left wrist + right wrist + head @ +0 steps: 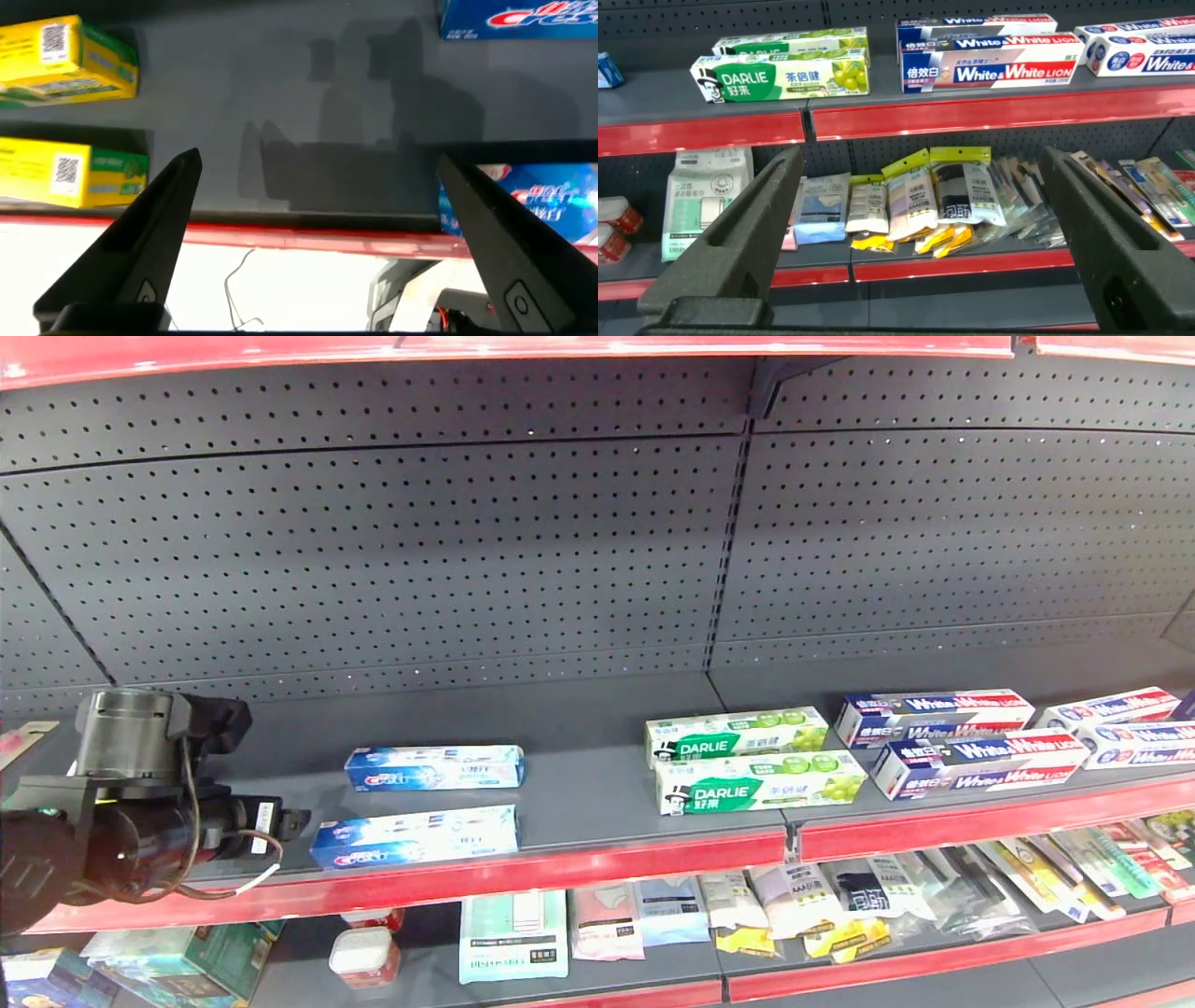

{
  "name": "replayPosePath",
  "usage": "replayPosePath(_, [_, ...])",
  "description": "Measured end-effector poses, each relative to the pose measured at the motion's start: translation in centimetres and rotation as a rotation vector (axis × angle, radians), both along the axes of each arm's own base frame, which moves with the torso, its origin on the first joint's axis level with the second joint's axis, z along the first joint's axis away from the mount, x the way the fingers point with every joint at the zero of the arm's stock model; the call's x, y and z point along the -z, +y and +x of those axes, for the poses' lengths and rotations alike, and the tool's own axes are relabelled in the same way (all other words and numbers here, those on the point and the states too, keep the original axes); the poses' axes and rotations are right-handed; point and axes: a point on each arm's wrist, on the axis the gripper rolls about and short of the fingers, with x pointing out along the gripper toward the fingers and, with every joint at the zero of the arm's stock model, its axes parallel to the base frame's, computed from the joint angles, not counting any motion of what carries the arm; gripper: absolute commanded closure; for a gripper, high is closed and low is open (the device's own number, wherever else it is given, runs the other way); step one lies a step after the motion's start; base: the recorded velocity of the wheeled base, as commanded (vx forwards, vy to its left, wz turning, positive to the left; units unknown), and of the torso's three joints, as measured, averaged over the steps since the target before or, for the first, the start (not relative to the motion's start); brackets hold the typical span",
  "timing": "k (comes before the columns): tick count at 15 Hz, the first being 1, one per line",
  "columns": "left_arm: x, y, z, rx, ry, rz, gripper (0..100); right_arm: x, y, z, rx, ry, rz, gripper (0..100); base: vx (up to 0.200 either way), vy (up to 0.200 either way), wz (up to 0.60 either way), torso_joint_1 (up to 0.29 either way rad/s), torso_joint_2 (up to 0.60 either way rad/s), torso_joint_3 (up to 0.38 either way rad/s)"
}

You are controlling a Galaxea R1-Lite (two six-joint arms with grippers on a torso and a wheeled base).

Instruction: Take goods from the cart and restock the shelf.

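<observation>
The left gripper (318,159) stands with its fingers spread wide and nothing between them. It hangs over the front lip (560,873) of the shelf (597,737), touching no goods. We see two yellow boxes (65,61) to one side of it and two blue boxes (434,767) to the other, with bare deck between. The right gripper (922,154) is likewise wide apart and empty. It is held off from the shelving and faces the packets (915,201) on the lower shelf (299,943).

On the shelf, the blue boxes lie left of centre, one far and one near. Two green boxes (736,735) lie right of centre, and white boxes (934,714) lie further right. All lie flat in pairs, lengthwise to the lip. Nothing stands between the left gripper and the bare deck.

The deck is grey with a red lip. The back panel (373,551) is grey perforated sheet. A white-lidded tub (366,957) sits at the left of the lower shelf.
</observation>
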Motion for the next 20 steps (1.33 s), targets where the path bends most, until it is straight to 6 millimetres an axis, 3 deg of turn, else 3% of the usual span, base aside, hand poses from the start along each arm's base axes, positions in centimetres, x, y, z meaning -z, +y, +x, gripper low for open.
replayPosePath(3, [-2.2, 1.1, -2.0, -0.002, -0.077, 0.03, 0, 0.0, 0.0, 0.0, 0.0, 0.0, 0.0, 0, 0.0, 0.0, 0.0, 0.0, 0.0, 0.0])
replayPosePath(5, [-4.0, 1.3, -4.8, 0.018, -0.167, 0.027, 0, 0.0, 0.0, 0.0, 0.0, 0.0, 0.0, 0, 0.0, 0.0, 0.0, 0.0, 0.0, 0.0])
replayPosePath(7, [-5.3, 1.2, -9.0, 0.052, -0.265, 0.017, 0, 0.0, 0.0, 0.0, 0.0, 0.0, 0.0, 0, 0.0, 0.0, 0.0, 0.0, 0.0, 0.0])
replayPosePath(9, [-5.8, 0.8, -14.7, 0.082, -0.368, 0.007, 0, 0.0, 0.0, 0.0, 0.0, 0.0, 0.0, 0, 0.0, 0.0, 0.0, 0.0, 0.0, 0.0])
replayPosePath(11, [-4.5, 0.3, -20.4, 0.127, -0.465, -0.005, 0, 0.0, 0.0, 0.0, 0.0, 0.0, 0.0, 0, 0.0, 0.0, 0.0, 0.0, 0.0, 0.0])
replayPosePath(13, [-1.5, 0.0, -24.5, 0.172, -0.533, -0.039, 0, 0.0, 0.0, 0.0, 0.0, 0.0, 0.0, 0, 0.0, 0.0, 0.0, 0.0, 0.0, 0.0])
replayPosePath(15, [1.5, -0.1, -26.4, 0.174, -0.55, -0.135, 0, 0.0, 0.0, 0.0, 0.0, 0.0, 0.0, 0, 0.0, 0.0, 0.0, 0.0, 0.0, 0.0])
replayPosePath(20, [2.8, 0.1, -27.4, 0.147, -0.654, -0.117, 0, 0.0, 0.0, 0.0, -0.001, 0.001, -0.011, 0, 0.0, 0.0, 0.0, 0.0, 0.0, 0.0])
